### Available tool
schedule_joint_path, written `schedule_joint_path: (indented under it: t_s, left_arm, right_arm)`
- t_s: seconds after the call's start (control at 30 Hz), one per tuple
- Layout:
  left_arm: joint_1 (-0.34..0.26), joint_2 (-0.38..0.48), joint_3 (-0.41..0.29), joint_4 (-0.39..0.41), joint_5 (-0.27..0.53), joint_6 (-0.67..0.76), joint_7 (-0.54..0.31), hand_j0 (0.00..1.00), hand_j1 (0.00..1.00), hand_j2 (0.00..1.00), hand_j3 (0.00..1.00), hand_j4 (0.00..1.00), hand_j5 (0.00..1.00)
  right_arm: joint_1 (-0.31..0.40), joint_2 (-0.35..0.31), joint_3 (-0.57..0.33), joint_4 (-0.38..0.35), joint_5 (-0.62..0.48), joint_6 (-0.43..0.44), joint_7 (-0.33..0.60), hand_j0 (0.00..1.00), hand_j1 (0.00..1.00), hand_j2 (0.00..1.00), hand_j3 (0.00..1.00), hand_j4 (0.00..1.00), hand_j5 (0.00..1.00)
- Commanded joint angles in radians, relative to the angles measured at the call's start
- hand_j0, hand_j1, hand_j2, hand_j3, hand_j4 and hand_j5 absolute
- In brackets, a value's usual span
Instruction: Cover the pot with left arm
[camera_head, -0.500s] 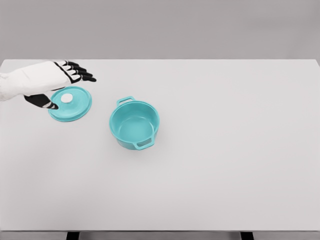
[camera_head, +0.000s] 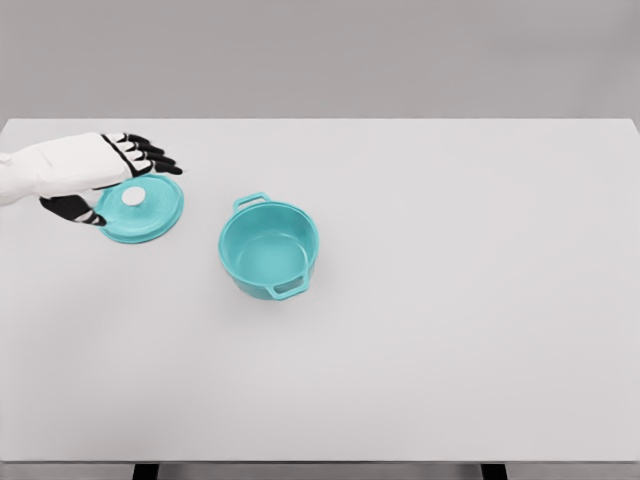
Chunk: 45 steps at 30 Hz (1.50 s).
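Note:
A teal pot (camera_head: 269, 249) with two side handles stands uncovered near the middle-left of the white table (camera_head: 450, 300). Its teal lid (camera_head: 143, 208) with a white knob (camera_head: 132, 196) lies flat on the table to the pot's left. My left hand (camera_head: 115, 180) hovers over the lid's far-left part, fingers spread above the knob and thumb down at the lid's left rim. It holds nothing. The right arm is out of view.
My left hand has drawn back a little to the left and lowered over the lid, its fingers still stretched out to the right past the lid's back edge. The lid and pot have stayed put.

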<state>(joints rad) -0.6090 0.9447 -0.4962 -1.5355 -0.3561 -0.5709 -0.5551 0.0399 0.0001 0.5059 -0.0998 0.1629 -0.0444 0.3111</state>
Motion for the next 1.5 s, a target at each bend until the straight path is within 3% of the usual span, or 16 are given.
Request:
schedule_joint_path:
  t_s: [0.0, 0.1, 0.2, 0.23, 0.3, 0.43, 0.5, 0.63, 0.77, 1.27, 1.47]
  left_arm:
    - [0.0, -0.021, -0.004, 0.074, -0.018, -0.04, 0.001, 1.0, 1.0, 1.0, 1.0, 1.0, 1.0]
    - [-0.158, -0.043, -0.188, 0.232, 0.002, -0.04, 0.008, 1.0, 1.0, 1.0, 1.0, 1.0, 1.0]
    - [-0.279, 0.022, -0.353, 0.238, 0.003, -0.04, 0.003, 1.0, 1.0, 1.0, 1.0, 1.0, 1.0]
    - [-0.302, 0.02, -0.394, 0.236, 0.011, -0.04, 0.009, 1.0, 1.0, 1.0, 1.0, 1.0, 1.0]
    - [-0.298, 0.014, -0.403, 0.261, 0.046, -0.04, 0.011, 1.0, 1.0, 1.0, 1.0, 1.0, 1.0]
    - [-0.344, -0.038, -0.478, 0.357, 0.091, 0.005, 0.012, 1.0, 1.0, 1.0, 1.0, 1.0, 1.0]
    - [-0.347, -0.089, -0.481, 0.445, 0.143, 0.112, 0.012, 1.0, 1.0, 1.0, 1.0, 1.0, 1.0]
    - [-0.347, -0.133, -0.481, 0.483, 0.138, 0.193, 0.012, 1.0, 1.0, 1.0, 1.0, 1.0, 1.0]
    - [-0.347, -0.142, -0.481, 0.485, 0.06, 0.218, 0.012, 1.0, 1.0, 1.0, 1.0, 1.0, 1.0]
    - [-0.347, -0.181, -0.482, 0.5, 0.054, 0.218, 0.012, 1.0, 1.0, 1.0, 1.0, 1.0, 1.0]
    - [-0.345, -0.19, -0.487, 0.503, 0.045, 0.22, 0.012, 0.87, 0.87, 0.87, 0.87, 0.87, 0.87]
  right_arm:
    - [0.0, 0.0, 0.0, 0.0, 0.0, 0.0, 0.0, 1.0, 1.0, 1.0, 1.0, 1.0, 1.0]
    - [0.0, 0.0, 0.0, 0.0, 0.0, 0.0, 0.0, 1.0, 1.0, 1.0, 1.0, 1.0, 1.0]
    - [0.0, 0.0, 0.0, 0.0, 0.0, 0.0, 0.0, 1.0, 1.0, 1.0, 1.0, 1.0, 1.0]
    - [0.0, 0.0, 0.0, 0.0, 0.0, 0.0, 0.0, 1.0, 1.0, 1.0, 1.0, 1.0, 1.0]
    - [0.0, 0.0, 0.0, 0.0, 0.0, 0.0, 0.0, 1.0, 1.0, 1.0, 1.0, 1.0, 1.0]
    - [0.0, 0.0, 0.0, 0.0, 0.0, 0.0, 0.0, 1.0, 1.0, 1.0, 1.0, 1.0, 1.0]
    - [0.0, 0.0, 0.0, 0.0, 0.0, 0.0, 0.0, 1.0, 1.0, 1.0, 1.0, 1.0, 1.0]
    - [0.0, 0.0, 0.0, 0.0, 0.0, 0.0, 0.0, 1.0, 1.0, 1.0, 1.0, 1.0, 1.0]
    - [0.0, 0.0, 0.0, 0.0, 0.0, 0.0, 0.0, 1.0, 1.0, 1.0, 1.0, 1.0, 1.0]
    - [0.0, 0.0, 0.0, 0.0, 0.0, 0.0, 0.0, 1.0, 1.0, 1.0, 1.0, 1.0, 1.0]
    - [0.0, 0.0, 0.0, 0.0, 0.0, 0.0, 0.0, 1.0, 1.0, 1.0, 1.0, 1.0, 1.0]
